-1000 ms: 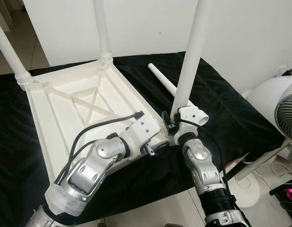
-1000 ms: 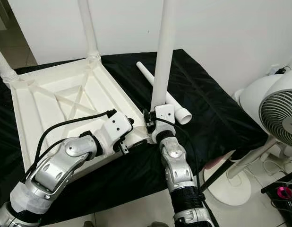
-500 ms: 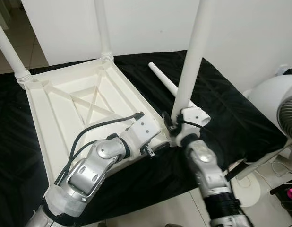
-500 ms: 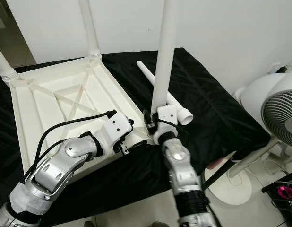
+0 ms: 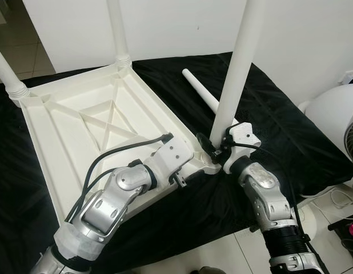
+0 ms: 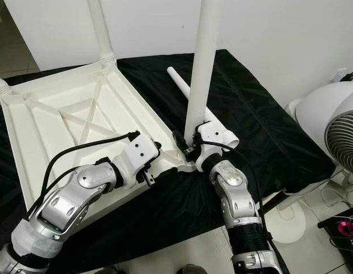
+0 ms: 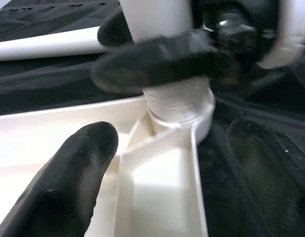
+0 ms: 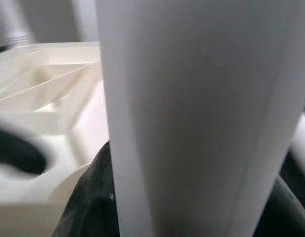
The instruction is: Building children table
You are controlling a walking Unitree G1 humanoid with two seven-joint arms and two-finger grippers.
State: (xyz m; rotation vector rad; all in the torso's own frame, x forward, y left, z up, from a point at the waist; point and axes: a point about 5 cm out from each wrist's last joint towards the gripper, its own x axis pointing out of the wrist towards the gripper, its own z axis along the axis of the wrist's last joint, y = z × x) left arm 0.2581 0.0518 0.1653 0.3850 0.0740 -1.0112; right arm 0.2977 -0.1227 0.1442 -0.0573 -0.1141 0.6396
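The white children's table top (image 5: 62, 131) lies upside down on a black cloth. Two legs (image 5: 118, 28) stand screwed into its far corners. A third white leg (image 5: 236, 74) stands upright in the near right corner socket (image 7: 179, 106). My right gripper (image 5: 213, 145) is shut on the base of that leg, its black fingers (image 7: 152, 61) wrapped around it. My left gripper (image 5: 191, 174) is open and straddles the corner rim just beside the socket, with one finger inside the frame and one outside. A fourth leg (image 5: 202, 94) lies loose on the cloth behind.
The black cloth (image 5: 279, 114) covers the raised surface, and its front edge drops to tiled floor (image 5: 222, 257). A white standing fan (image 6: 336, 125) is close on the right. A white wall (image 5: 176, 28) runs behind.
My right wrist has swung out to the right around the leg's base while still gripping it. The leg stays in the corner socket. The left arm has not moved. The view shifted slightly.
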